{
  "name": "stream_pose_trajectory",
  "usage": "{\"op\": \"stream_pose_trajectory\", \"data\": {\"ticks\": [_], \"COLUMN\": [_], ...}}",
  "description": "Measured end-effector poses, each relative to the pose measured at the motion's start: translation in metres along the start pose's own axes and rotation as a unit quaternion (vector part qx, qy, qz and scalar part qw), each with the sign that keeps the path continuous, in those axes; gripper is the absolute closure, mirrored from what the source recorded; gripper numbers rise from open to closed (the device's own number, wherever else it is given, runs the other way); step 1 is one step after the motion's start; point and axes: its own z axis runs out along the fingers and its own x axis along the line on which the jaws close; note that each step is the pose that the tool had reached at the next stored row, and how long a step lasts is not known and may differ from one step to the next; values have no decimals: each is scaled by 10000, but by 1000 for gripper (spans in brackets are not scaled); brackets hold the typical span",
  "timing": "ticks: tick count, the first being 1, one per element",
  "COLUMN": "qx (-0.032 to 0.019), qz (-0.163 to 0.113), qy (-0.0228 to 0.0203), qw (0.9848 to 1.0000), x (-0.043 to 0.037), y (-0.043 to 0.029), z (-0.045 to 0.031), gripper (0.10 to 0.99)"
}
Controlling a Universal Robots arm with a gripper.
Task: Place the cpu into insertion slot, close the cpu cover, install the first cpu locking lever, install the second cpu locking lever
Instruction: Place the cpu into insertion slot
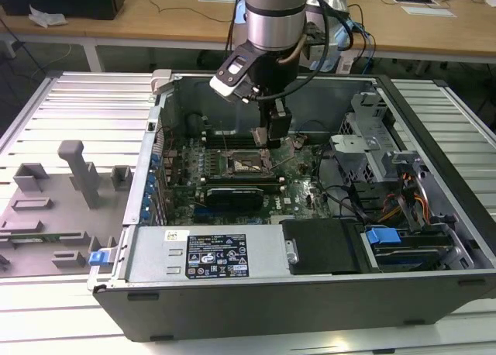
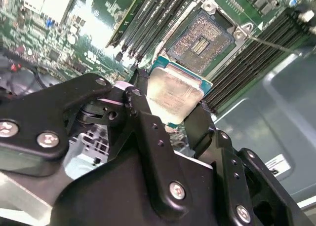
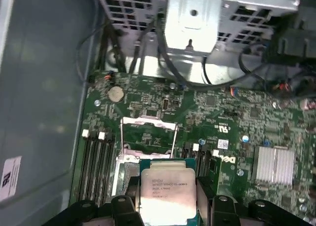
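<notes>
My gripper (image 1: 277, 138) hangs inside the open computer case, shut on the cpu (image 2: 174, 94), a flat square chip with a pale metal face and a green edge. Black fingers (image 2: 139, 103) press on two opposite edges of the cpu (image 3: 168, 190). The insertion slot (image 2: 200, 38) lies open on the green board just beyond the chip, its dark contact field bare. In the exterior view the insertion slot (image 1: 246, 166) sits a little to the left of and below the gripper. The cpu cover (image 3: 149, 121), a thin silvery frame, stands raised to the right of the slot.
Long black memory slots (image 2: 148, 18) run beside the socket. A metal drive cage (image 1: 364, 149) and cables (image 1: 403, 196) fill the case's right side in the exterior view. A labelled power supply (image 1: 209, 254) lies along the near wall. A grey fixture plate (image 1: 46, 208) sits left of the case.
</notes>
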Motion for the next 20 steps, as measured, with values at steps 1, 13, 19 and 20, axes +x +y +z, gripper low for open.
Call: {"op": "stream_pose_trajectory", "data": {"ticks": [1,13,19,20], "qx": [-2,-110,-110,-110], "qz": [102,133,150,153], "qy": [-8,-5,-8,-8], "qw": [9999,9999,9998,9998], "x": [0,74,98,100], "y": [-3,-180,-214,-219], "z": [8,136,274,293], "gripper": [545,545,545,545]}}
